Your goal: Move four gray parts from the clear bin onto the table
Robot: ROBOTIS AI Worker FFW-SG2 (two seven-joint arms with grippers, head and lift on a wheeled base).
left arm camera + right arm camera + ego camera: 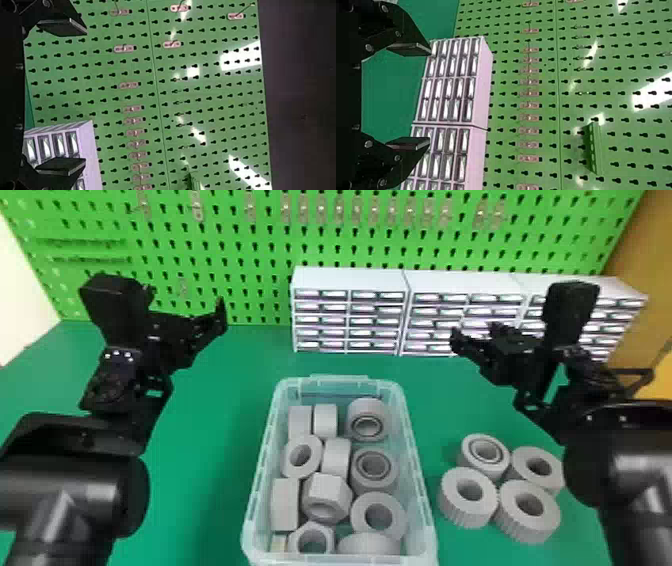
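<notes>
Head view: we list four gray parts (pixel 507 496) on the counter (pixel 200 490), right of the clear bin (pixel 340 381), others inside. Left end effector (pixel 84 96), right end effector (pixel 429 96): empty, fingers apart. Risk: the right arm (pixel 635 470), lowered carelessly, could scatter our group.

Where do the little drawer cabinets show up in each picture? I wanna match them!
Head view: the drawer cabinets stand before the green pegboard, beyond the clear bin.
Left wrist view: part of a cabinet, partly behind one finger of the left claw.
Right wrist view: two cabinets, beyond the right claw.
Shared landmark: the green pegboard.
</notes>
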